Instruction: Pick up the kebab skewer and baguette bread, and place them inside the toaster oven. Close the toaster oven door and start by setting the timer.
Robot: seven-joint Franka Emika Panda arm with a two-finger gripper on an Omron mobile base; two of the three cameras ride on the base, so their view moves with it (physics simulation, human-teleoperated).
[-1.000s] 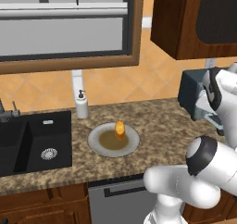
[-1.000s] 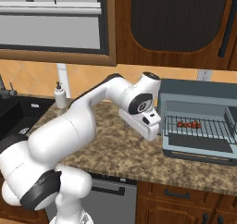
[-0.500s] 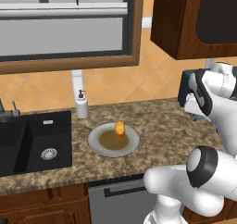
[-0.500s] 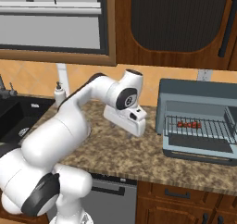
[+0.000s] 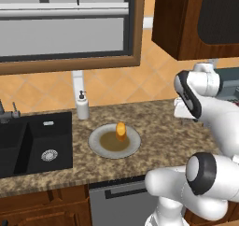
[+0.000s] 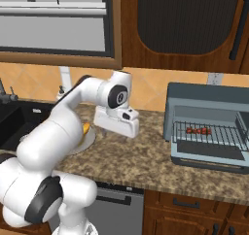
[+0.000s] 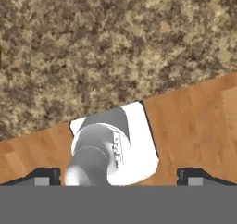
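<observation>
- Kebab skewer (image 6: 198,130) is already lying on the wire rack (image 6: 209,133) inside the toaster oven (image 6: 206,125), toward the back.
- Toaster oven door (image 6: 210,155) is dropped open, lying flat out front on the granite counter (image 6: 146,156).
- Baguette bread (image 5: 121,130) rests on the grey plate (image 5: 101,146), just right of the black sink (image 5: 32,143), with a soap dispenser (image 5: 82,106) behind by the wall.
- Gripper (image 7: 118,176) hangs over bare counter between plate and oven, fingertips (image 7: 43,176) spread wide apart with nothing between them.
</observation>
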